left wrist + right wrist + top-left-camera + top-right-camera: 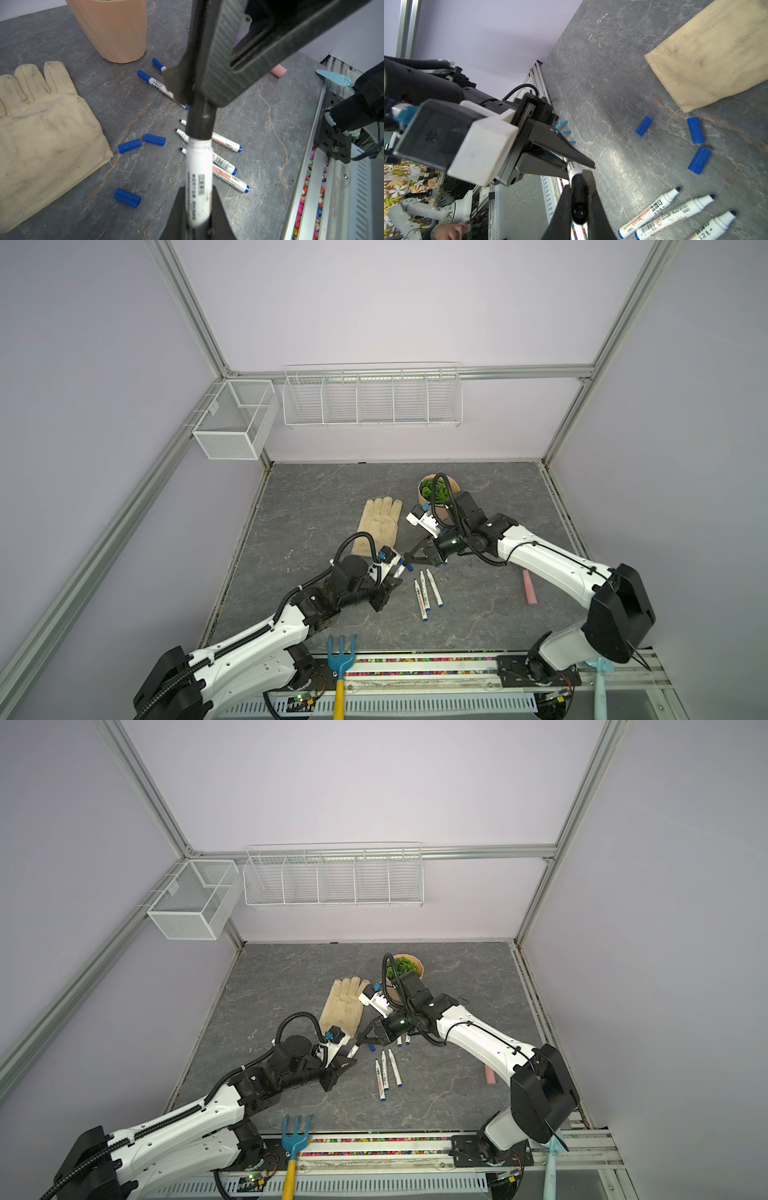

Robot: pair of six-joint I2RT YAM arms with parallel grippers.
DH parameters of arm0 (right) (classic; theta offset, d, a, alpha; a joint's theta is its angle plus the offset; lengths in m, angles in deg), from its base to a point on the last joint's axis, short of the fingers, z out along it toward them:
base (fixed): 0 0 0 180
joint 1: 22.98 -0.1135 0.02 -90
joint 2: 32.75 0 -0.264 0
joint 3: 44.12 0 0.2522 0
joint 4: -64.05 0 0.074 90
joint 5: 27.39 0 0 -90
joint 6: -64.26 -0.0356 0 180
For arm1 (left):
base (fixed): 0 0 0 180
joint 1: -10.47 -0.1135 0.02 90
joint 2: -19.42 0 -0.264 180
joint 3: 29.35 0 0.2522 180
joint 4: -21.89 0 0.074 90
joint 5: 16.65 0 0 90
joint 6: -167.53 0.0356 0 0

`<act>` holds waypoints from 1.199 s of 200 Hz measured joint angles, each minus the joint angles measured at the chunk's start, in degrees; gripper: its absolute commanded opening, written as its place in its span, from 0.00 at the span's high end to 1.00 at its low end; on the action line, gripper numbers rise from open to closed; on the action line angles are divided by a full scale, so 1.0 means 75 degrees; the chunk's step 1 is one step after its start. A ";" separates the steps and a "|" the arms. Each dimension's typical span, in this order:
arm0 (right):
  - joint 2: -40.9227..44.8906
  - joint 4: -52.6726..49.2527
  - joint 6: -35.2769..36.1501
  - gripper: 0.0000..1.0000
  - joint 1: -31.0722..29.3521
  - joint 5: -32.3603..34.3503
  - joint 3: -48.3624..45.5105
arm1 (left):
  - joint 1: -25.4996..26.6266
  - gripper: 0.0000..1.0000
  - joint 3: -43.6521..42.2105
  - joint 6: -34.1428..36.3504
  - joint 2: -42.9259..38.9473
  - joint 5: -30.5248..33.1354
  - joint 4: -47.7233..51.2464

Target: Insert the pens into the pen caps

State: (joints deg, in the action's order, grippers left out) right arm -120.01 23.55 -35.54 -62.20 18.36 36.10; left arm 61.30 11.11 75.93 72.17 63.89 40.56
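Grey bench (316, 506) below: my left pincer (197, 193) clamps a pen (198, 162), right pincer (578, 182) clamps the black cap (579, 199) over its tip; capping needs a straight push.

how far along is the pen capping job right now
Done: two white marker pens with blue caps on lie near the peach ribbed pot. In hand: the left gripper holds a white pen whose tip sits in the black plastic cap pinched by the right gripper; full seating is unclear. Left: three uncapped white pens and three loose blue caps on the grey table.
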 measured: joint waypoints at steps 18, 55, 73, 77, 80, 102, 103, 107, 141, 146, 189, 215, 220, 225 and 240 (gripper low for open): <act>-0.0006 -0.0143 0.0067 0.93 0.0000 -0.0154 -0.0003 | 0.0090 1.00 -0.0006 0.0323 -0.0058 0.0111 0.0070; -0.0003 -0.0370 0.0262 0.93 0.0000 -0.0341 0.0000 | 0.0184 1.00 -0.0006 0.0787 -0.0052 0.0204 0.0087; 0.0009 -0.0434 0.0318 0.93 -0.0012 -0.0414 -0.0003 | 0.0207 1.00 0.0003 0.0863 0.0026 0.0187 -0.0079; 0.0017 -0.0440 0.0323 0.94 -0.0012 -0.0411 -0.0003 | 0.0210 1.00 0.0003 0.0863 0.0044 0.0181 -0.0102; 0.0020 -0.0449 0.0329 0.94 -0.0012 -0.0408 -0.0003 | 0.0213 1.00 0.0003 0.0860 0.0070 0.0166 -0.0131; 0.0050 -0.0495 0.0353 0.93 -0.0012 -0.0329 0.0000 | 0.0213 1.00 0.0003 0.0819 0.0219 0.0108 -0.0283; 0.0052 -0.0495 0.0353 0.93 -0.0012 -0.0329 -0.0003 | 0.0213 1.00 0.0003 0.0819 0.0224 0.0105 -0.0291; 0.0064 -0.0501 0.0361 0.94 -0.0012 -0.0306 0.0000 | 0.0213 1.00 0.0003 0.0793 0.0242 0.0099 -0.0323; 0.0140 -0.0519 0.0376 0.94 -0.0003 -0.0184 0.0000 | 0.0213 1.00 0.0003 0.0624 0.0338 0.0050 -0.0530; 0.0149 -0.0519 0.0376 0.94 -0.0003 -0.0149 0.0006 | 0.0216 1.00 0.0003 0.0606 0.0361 0.0050 -0.0562; 0.0149 -0.0516 0.0396 0.93 -0.0003 0.0350 0.0023 | 0.0219 1.00 0.0003 0.0323 0.0956 0.0099 -0.1192; 0.0143 -0.0440 0.0405 0.93 -0.0003 0.0679 0.0017 | 0.0219 1.00 0.0003 0.0041 0.1445 0.0143 -0.1757; 0.0140 -0.0428 0.0405 0.93 -0.0003 0.0731 0.0017 | 0.0219 1.00 0.0003 -0.0009 0.1524 0.0149 -0.1845; 0.0137 -0.0420 0.0405 0.93 -0.0003 0.0775 0.0015 | 0.0219 1.00 0.0003 -0.0061 0.1597 0.0154 -0.1935; 0.0134 -0.0358 0.0411 0.93 -0.0003 0.0901 -0.0006 | 0.0219 1.00 0.0006 -0.0198 0.1786 0.0134 -0.2133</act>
State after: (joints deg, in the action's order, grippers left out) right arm -119.01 20.86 -32.46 -62.22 25.11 36.06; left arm 62.94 11.15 74.44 85.57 64.90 24.56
